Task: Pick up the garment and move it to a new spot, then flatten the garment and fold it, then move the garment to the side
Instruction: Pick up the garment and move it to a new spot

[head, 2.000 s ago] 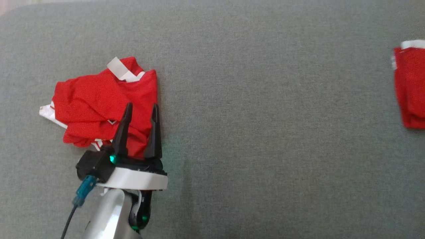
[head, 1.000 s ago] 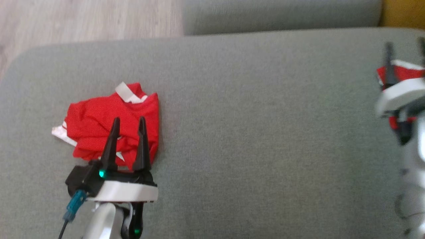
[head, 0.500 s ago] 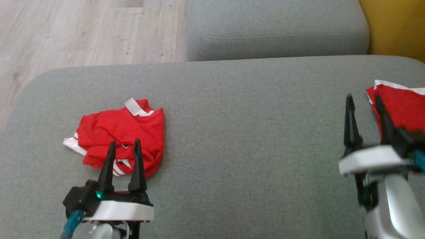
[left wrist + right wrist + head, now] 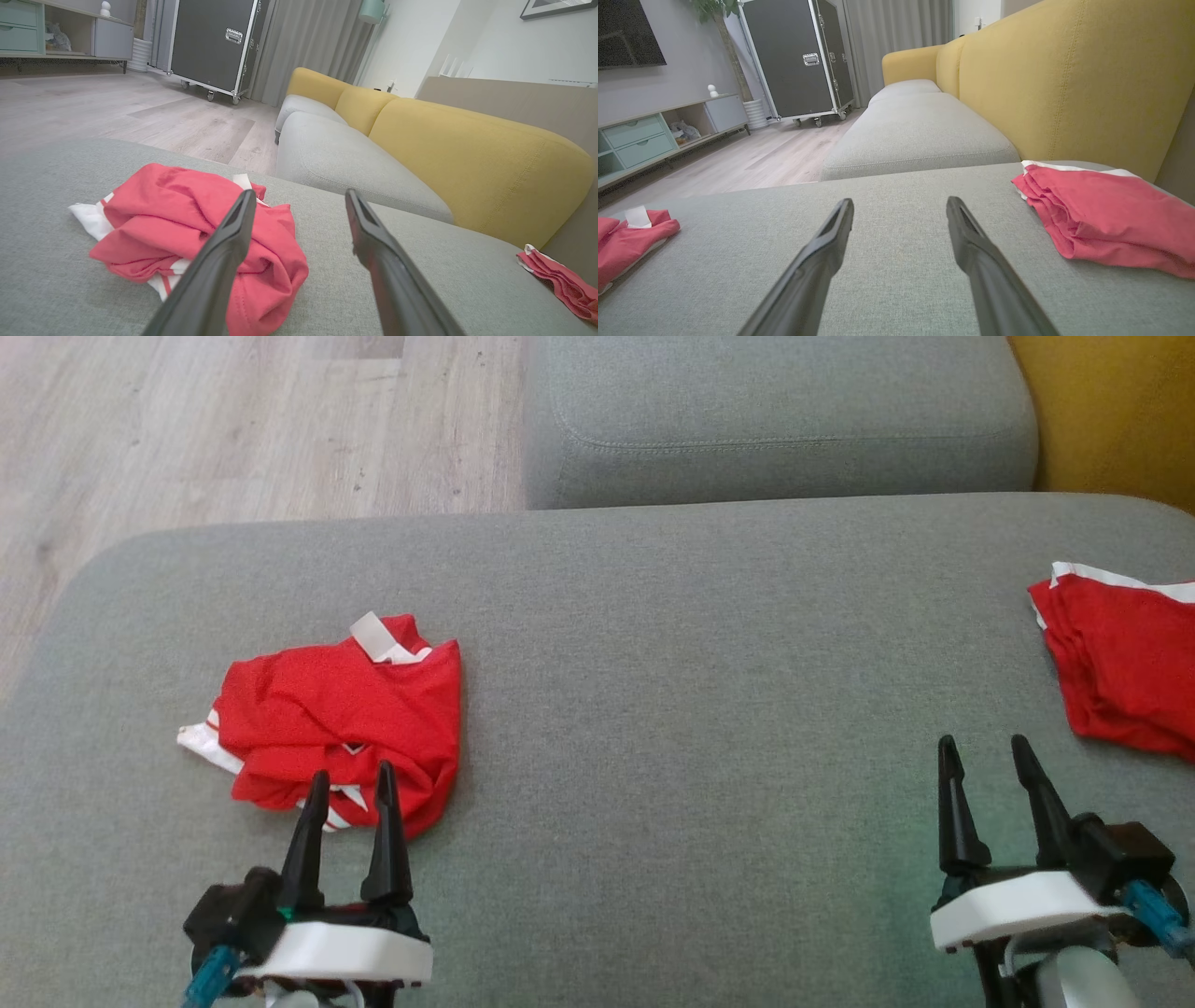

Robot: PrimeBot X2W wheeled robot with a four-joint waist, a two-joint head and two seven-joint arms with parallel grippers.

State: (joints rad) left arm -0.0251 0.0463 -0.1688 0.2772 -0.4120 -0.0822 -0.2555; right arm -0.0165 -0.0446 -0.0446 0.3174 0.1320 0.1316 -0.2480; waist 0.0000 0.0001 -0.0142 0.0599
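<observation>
A crumpled red garment (image 4: 345, 709) with white trim lies on the left part of the grey seat cushion (image 4: 700, 709). My left gripper (image 4: 352, 773) stands open just short of its near edge, with nothing between the fingers. In the left wrist view the garment (image 4: 177, 210) sits ahead and left of the open left gripper (image 4: 299, 192). My right gripper (image 4: 982, 742) is open and empty at the lower right, apart from a folded red garment (image 4: 1120, 681) at the right edge. The right wrist view has the right gripper (image 4: 900, 199) over bare cushion, the folded garment (image 4: 1101, 214) to its right.
A second grey cushion (image 4: 775, 420) lies beyond the seat, with a yellow backrest (image 4: 1111, 411) at the far right. Wooden floor (image 4: 233, 429) runs past the cushion's far left edge. A black wheeled case (image 4: 210, 42) and a low cabinet (image 4: 644, 135) stand across the room.
The head camera tilted up, bringing floor and the far cushion into view. My right gripper came into view and drew back from the folded garment. The left gripper backed off the crumpled garment slightly.
</observation>
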